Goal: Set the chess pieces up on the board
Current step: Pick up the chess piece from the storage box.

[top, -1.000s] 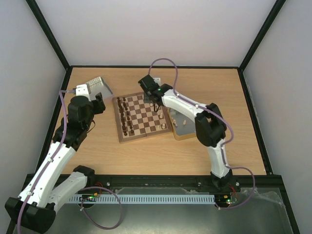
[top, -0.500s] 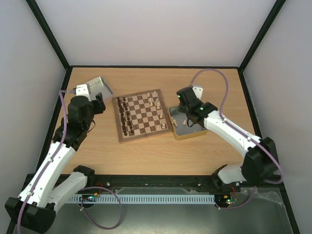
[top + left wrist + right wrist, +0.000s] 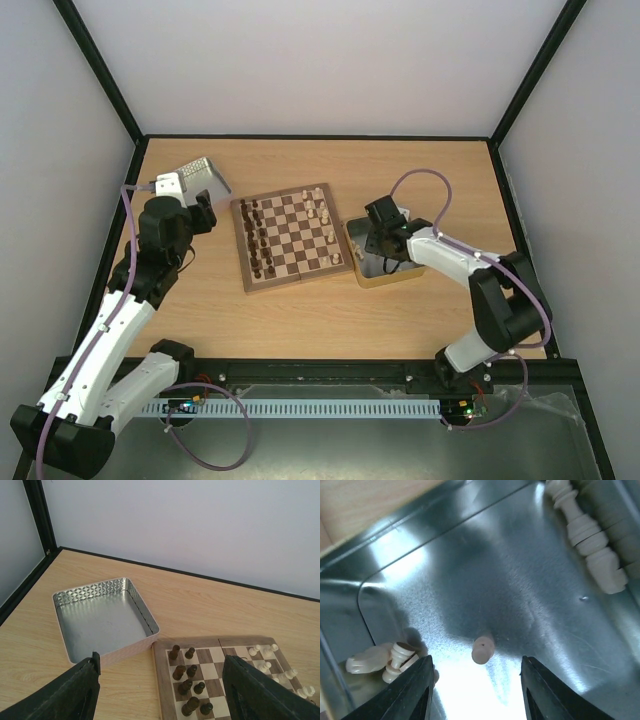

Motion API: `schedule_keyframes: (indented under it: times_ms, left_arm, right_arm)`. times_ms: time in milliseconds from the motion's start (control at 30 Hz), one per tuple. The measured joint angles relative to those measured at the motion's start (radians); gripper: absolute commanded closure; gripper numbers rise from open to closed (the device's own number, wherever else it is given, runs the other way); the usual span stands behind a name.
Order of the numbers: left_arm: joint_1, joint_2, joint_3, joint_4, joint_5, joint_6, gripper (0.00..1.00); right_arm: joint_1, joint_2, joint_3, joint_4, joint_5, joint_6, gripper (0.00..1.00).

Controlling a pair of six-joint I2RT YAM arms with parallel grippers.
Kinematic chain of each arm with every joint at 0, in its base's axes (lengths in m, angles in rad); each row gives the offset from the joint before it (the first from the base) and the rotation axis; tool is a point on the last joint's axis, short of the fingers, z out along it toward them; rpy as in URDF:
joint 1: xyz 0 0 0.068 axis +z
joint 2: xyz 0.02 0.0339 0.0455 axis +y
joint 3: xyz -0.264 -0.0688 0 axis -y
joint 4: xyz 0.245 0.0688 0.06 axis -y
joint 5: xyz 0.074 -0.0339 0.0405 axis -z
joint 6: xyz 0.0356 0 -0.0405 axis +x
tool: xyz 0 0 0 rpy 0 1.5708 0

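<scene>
Inside tin (image 3: pixel 510 580), right fingers (image 3: pixel 405 692) moved off board (image 3: pixel 290 245)

The light-wood counter (image 3: pixel 300 315) carries the board (image 3: pixel 296 236) near its middle, turned slightly askew. A silver tin (image 3: pixel 102 617) lies just beside the board's far left corner. A gold-rimmed tin (image 3: pixel 390 281) lies just beside the board's right edge.

Left arm (image 3: pixel 110 330) doubles back near its base, then stretches forward along the left side. Left gripper (image 3: pixel 160 690) faces forward, jaws wide apart, gripping nothing. Right arm (image 3: pixel 455 258) is folded, elbow out right, forearm reaching left. Right gripper (image 3: pixel 476 680) points steeply down, jaws parted, gripping nothing.
</scene>
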Motion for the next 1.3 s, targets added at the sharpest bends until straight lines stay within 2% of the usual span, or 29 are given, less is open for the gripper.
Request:
schedule_keyframes:
  times_ms: [167, 500, 800, 1100, 1300]
  left_arm:
    - [0.0, 0.003, 0.0, 0.0, 0.0, 0.0, 0.3]
    - [0.0, 0.006, 0.0, 0.0, 0.0, 0.0, 0.29]
    - [0.0, 0.006, 0.0, 0.0, 0.0, 0.0, 0.29]
    - [0.001, 0.006, 0.0, 0.0, 0.0, 0.0, 0.29]
    - [0.001, 0.006, 0.0, 0.0, 0.0, 0.0, 0.29]
  right_arm:
    - [-0.002, 0.064, 0.0, 0.01, -0.023, 0.004, 0.69]
    - [-0.002, 0.133, 0.003, 0.016, 0.015, 0.004, 0.8]
    - [-0.002, 0.15, 0.011, 0.025, 0.045, -0.019, 0.94]
    - [-0.002, 0.143, 0.023, 0.019, 0.069, -0.032, 0.94]
    - [0.004, 0.096, 0.096, -0.007, 0.064, -0.043, 0.93]
